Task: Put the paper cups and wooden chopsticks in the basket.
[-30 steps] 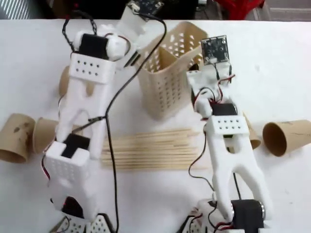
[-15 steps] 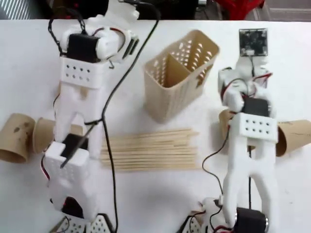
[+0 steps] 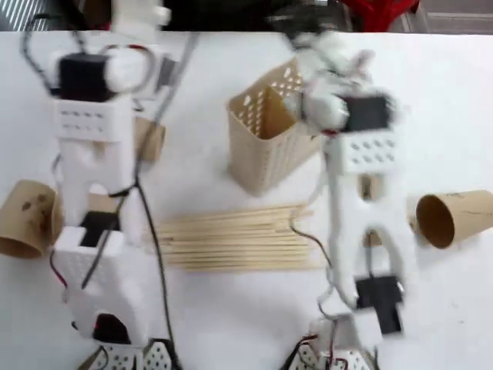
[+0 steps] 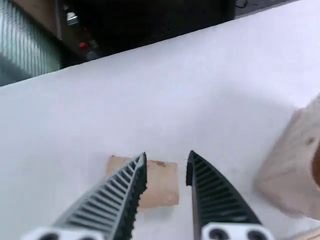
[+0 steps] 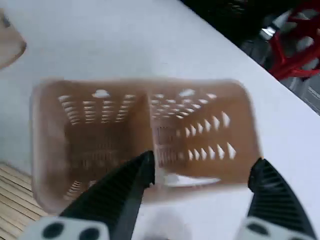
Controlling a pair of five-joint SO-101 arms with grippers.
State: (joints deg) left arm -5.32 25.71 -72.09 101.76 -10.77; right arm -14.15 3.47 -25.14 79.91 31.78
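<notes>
A white table [image 3: 231, 316] bearing the basket [image 3: 262, 154] ends at a dark room [image 4: 150, 20].

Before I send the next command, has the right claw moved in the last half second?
Yes. Measured against the chopsticks, the right claw has swung left, from beyond their right end to above the basket.

I can make out no readable text, labels or numbers from here, neither on the basket [image 3: 266, 150] nor the paper cups [image 3: 454, 216].
</notes>
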